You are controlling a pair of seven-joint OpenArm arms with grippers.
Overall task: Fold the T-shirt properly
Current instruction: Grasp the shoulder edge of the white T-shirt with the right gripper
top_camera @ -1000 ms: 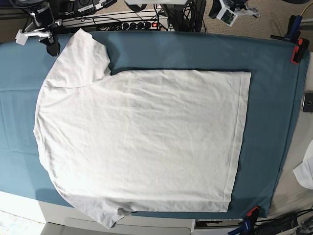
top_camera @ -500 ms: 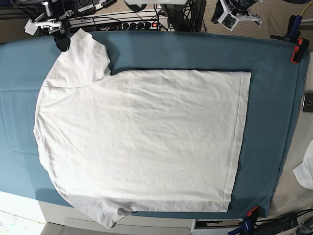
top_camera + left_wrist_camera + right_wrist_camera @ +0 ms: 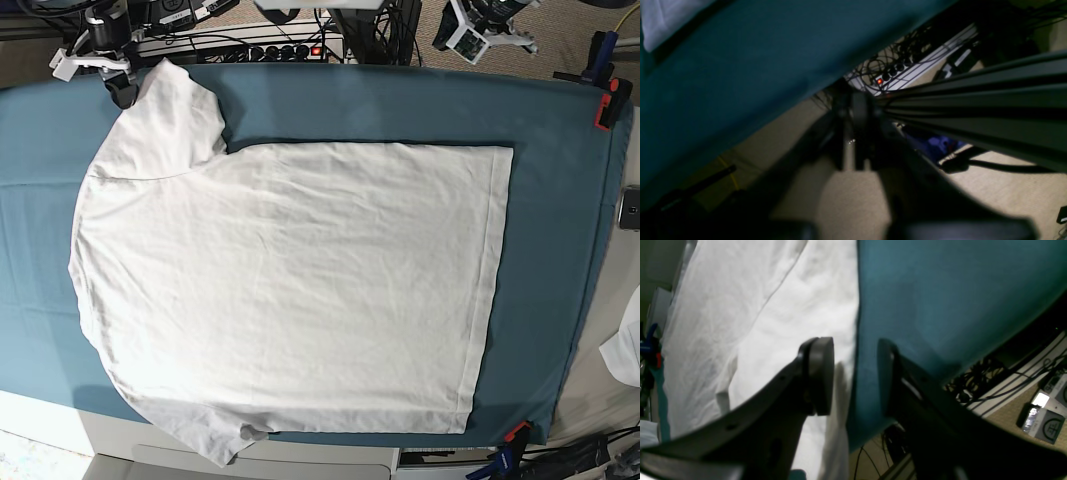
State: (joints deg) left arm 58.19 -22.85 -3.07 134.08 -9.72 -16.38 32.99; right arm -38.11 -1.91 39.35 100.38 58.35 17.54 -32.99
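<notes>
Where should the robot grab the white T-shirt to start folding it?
Probably the far sleeve's hem. The T-shirt lies flat, so only edges can be pinched. In the right wrist view the right hand hangs open straddling that hem, one finger over cloth; coming from the table's far-edge side suits it.

A robotics lab. A clamped teal cloth (image 3: 400, 105) covers the bench. A power strip (image 3: 285, 50) and tangled cables (image 3: 240, 30) crowd its edge.
</notes>
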